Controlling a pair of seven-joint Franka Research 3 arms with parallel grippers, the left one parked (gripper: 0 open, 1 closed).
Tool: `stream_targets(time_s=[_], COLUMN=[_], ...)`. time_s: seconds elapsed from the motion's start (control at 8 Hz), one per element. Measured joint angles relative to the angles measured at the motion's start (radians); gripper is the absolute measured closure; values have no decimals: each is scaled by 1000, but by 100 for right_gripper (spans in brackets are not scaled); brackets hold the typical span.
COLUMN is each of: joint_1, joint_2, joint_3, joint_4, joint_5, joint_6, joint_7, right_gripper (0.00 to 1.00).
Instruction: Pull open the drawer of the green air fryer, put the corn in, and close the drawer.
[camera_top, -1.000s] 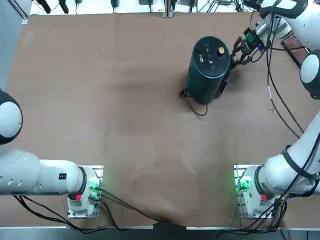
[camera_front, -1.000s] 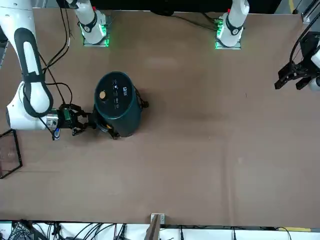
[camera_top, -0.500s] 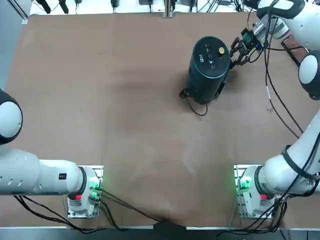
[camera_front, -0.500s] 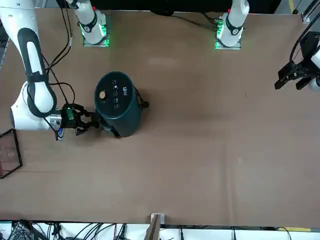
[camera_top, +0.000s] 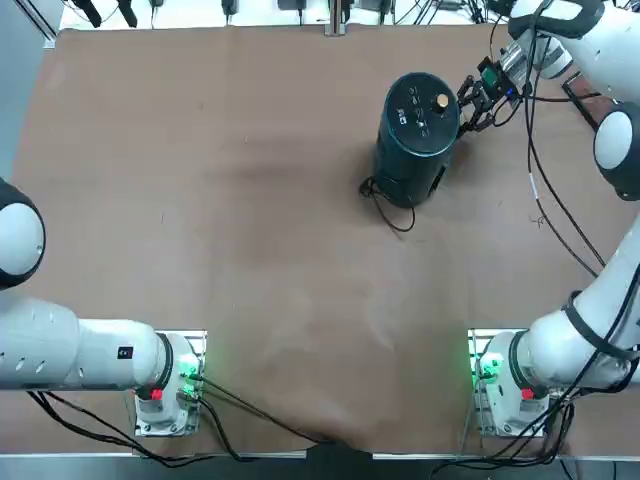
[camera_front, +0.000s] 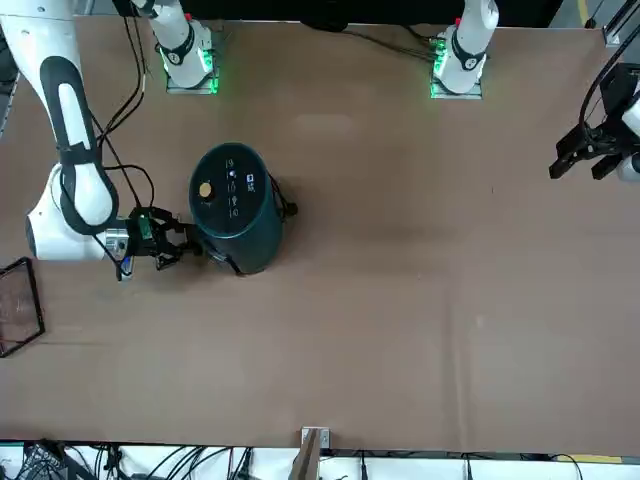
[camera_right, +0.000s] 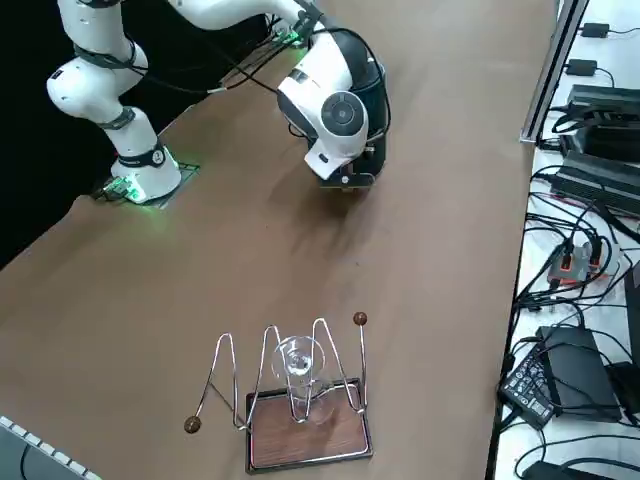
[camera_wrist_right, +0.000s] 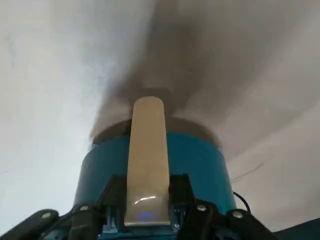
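right gripper (camera_top: 468, 103) is about half open, closed on the fryer's handle. In the wrist view the handle reads as 1 pale bar, held between its fingers. It sits just beside the green air fryer (camera_top: 418, 130), on the far right of the body from the robot's side and part-way up the wall, above the base.

The drawer (camera_front: 224, 263) looks seated: nothing is pulled out. The corn is in none of the 4 views, neither on the bench (camera_top: 220, 220) nor in the gripper. My guess is it's already inside and this is the closing end of the task, but that's unconfirmed.

Risks from here:
- The fryer is tall and free-standing. A hard push that high up tips or skids it instead of loading the drawer. Any push should be gentle, on the handle.
- If the drawer isn't fully home, a glancing contact off the round wall rotates the fryer and leaves the drawer ajar.
- If the drawer hasn't actually been opened, the gripper needs to keep hold of the handle and pull.
- The cord (camera_top: 390, 210) loops loose on the robot's side of the base. If the fryer slides that way it rides over the cord and rocks.
- The arm's own cables hang by the wrist, beside the fryer, so a wrist swing could drag on the gold knob (camera_top: 441, 101).
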Motion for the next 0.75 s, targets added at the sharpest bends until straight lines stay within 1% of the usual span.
stream_targets(time_s=[0.75], joint_1=[9], joint_2=[-1], joint_3=[-4], joint_4=[-6], joint_5=[0], joint_6=[7], joint_7=[0], right_gripper=[54])
